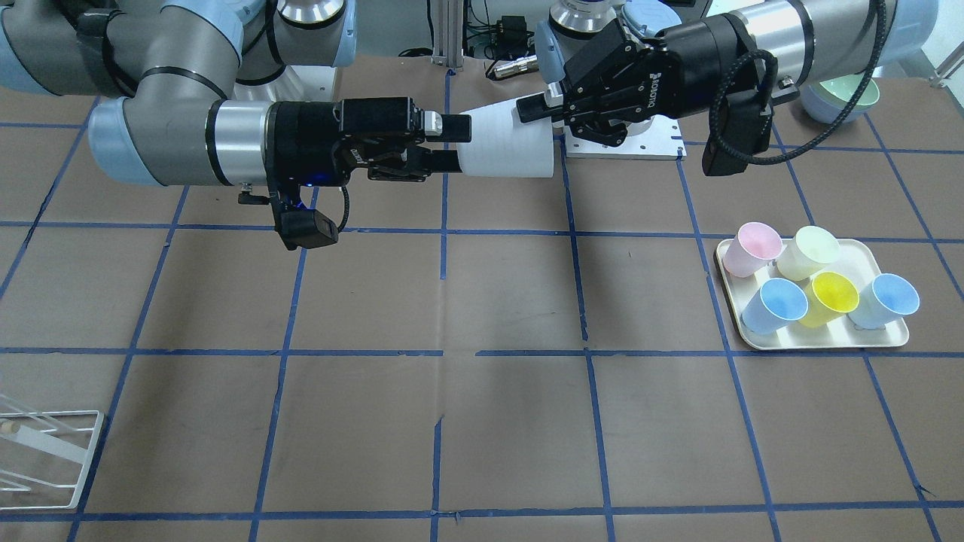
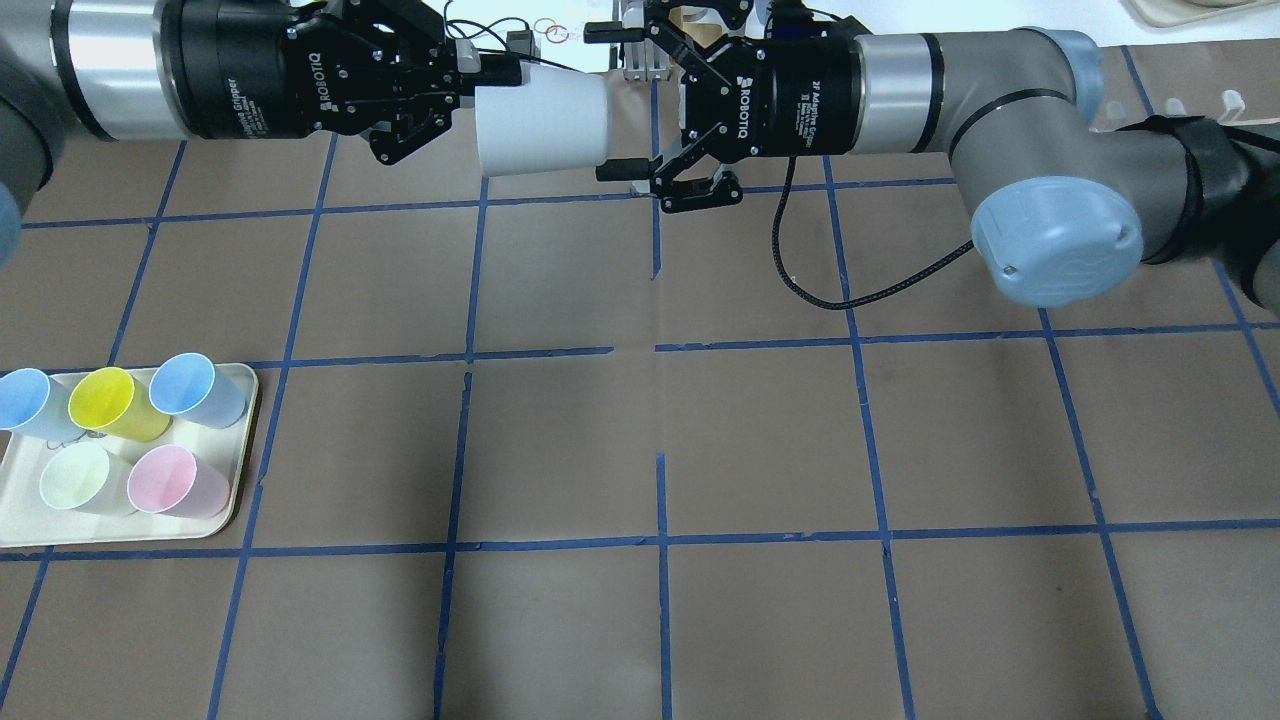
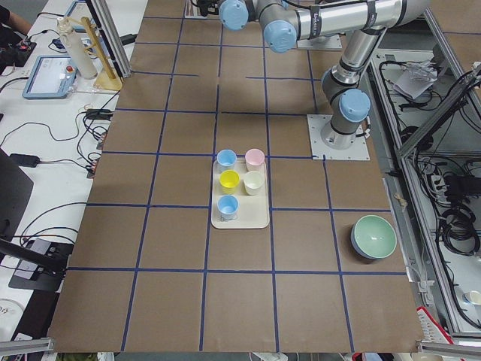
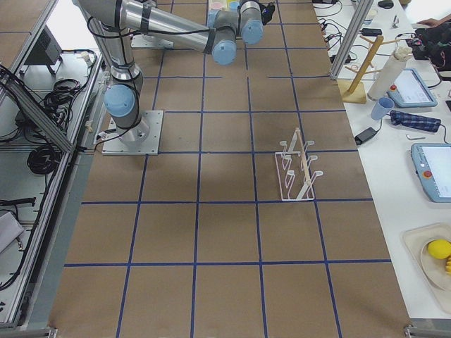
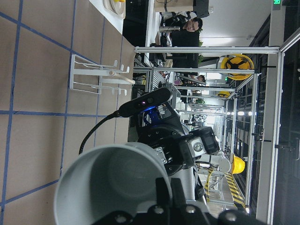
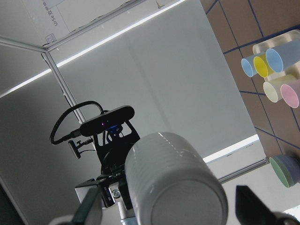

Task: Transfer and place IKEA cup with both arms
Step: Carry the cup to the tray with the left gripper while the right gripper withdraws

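The IKEA cup (image 1: 504,143), off-white and ribbed, lies horizontal in the air above the far middle of the table, also in the overhead view (image 2: 540,120). My left gripper (image 2: 495,72) is shut on its rim, one finger along the wall; it comes in from the right in the front view (image 1: 531,113). My right gripper (image 2: 615,100) is open, its two fingers straddling the cup's base end without touching it. The right wrist view shows the cup's base (image 6: 173,183) between the spread fingers (image 6: 91,206). The left wrist view looks into the cup's mouth (image 5: 108,187).
A cream tray (image 2: 240,500) with several pastel cups sits on the robot's left side, at the right in the front view (image 1: 813,342). Stacked pastel bowls (image 1: 843,98) stand behind it. A white wire rack (image 1: 45,452) is at the far right side of the table.
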Action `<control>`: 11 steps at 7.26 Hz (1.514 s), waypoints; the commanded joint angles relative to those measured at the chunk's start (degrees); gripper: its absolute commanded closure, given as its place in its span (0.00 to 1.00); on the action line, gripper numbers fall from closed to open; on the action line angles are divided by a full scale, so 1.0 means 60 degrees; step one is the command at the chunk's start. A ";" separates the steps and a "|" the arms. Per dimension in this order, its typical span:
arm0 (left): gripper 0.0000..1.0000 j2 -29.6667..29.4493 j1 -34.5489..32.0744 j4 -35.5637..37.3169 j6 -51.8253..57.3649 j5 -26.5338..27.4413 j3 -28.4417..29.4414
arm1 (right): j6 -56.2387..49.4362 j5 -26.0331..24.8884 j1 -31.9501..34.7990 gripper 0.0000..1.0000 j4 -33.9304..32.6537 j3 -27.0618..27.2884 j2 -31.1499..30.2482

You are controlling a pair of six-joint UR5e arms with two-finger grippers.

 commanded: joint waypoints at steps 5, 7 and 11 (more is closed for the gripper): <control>0.99 0.0001 0.1493 0.0329 0.0191 0.7472 0.0925 | 0.0301 -0.4287 -0.1610 0.00 0.0116 -0.0310 -0.0685; 1.00 -0.0072 0.2543 0.0300 0.2539 0.9852 0.0810 | 0.0549 -0.7102 -0.1538 0.00 0.0147 -0.0341 -0.1373; 1.00 -0.0642 0.5884 0.1144 0.7133 1.2362 0.0546 | 0.0347 -1.3957 -0.0004 0.00 0.1134 -0.0893 -0.1830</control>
